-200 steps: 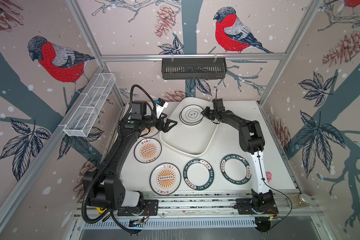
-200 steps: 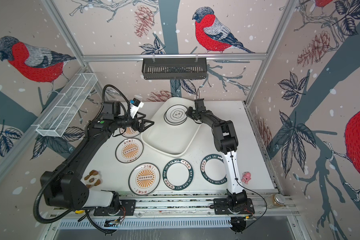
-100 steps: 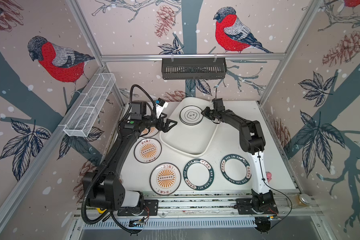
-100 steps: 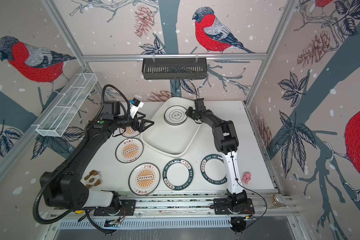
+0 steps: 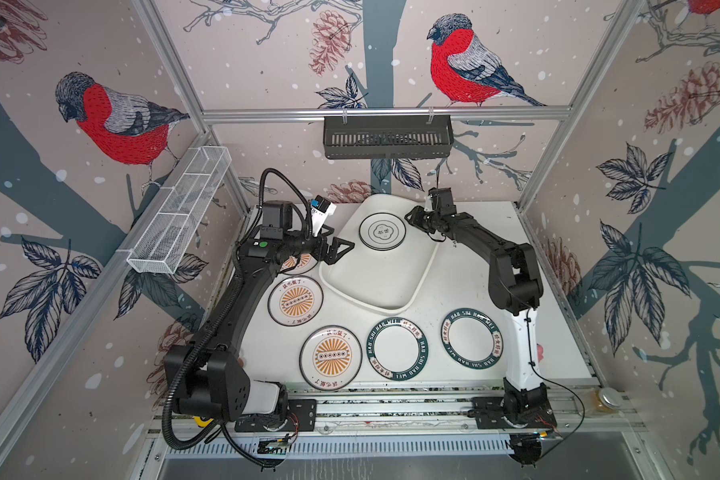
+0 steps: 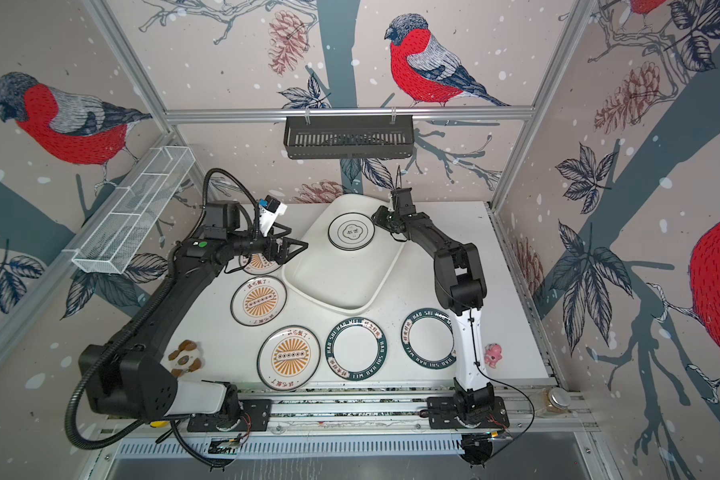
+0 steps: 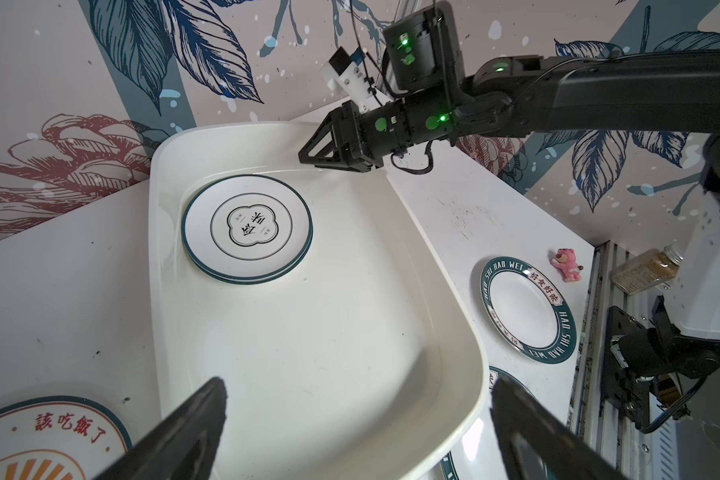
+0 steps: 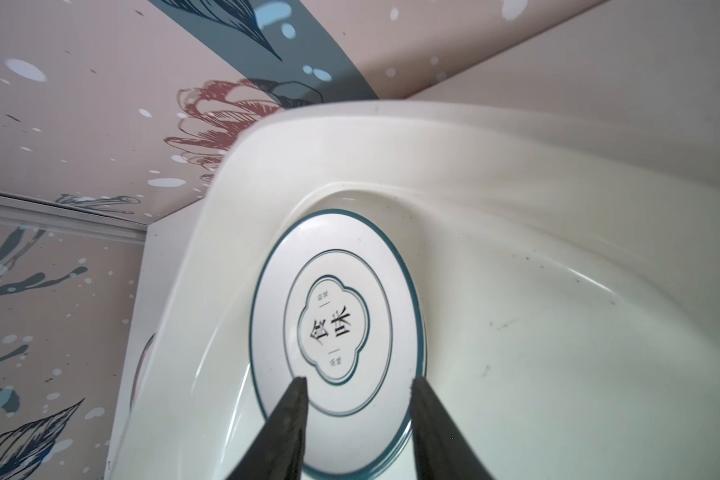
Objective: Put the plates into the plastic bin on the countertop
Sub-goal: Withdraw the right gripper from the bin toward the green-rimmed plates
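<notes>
The white plastic bin (image 5: pixel 427 266) lies at the back middle of the countertop (image 5: pixel 466 274). Two stacked cloud-centre plates (image 5: pixel 382 231) (image 8: pixel 337 332) rest flat in its far end. My right gripper (image 5: pixel 410 218) (image 8: pixel 359 380) hovers open at their right edge, holding nothing. My left gripper (image 5: pixel 341 249) (image 7: pixel 358 386) is wide open and empty over the bin's left rim. Two orange sunburst plates (image 5: pixel 295 301) (image 5: pixel 330 358) lie on the countertop, and a third (image 5: pixel 298 264) is half hidden under the left arm. Two green-banded plates (image 5: pixel 398 349) (image 5: pixel 471 338) lie near the front.
A black slatted basket (image 5: pixel 387 137) hangs on the back rail and a white wire-mesh basket (image 5: pixel 179 226) on the left wall. A pink toy (image 6: pixel 493 354) and a brown-and-white toy (image 6: pixel 184 357) sit at the front corners. A jar (image 5: pixel 607 399) stands outside the front right.
My right gripper's jaws have spread apart beside the cloud-centre plates, which stay flat in the bin. The left arm has not moved.
</notes>
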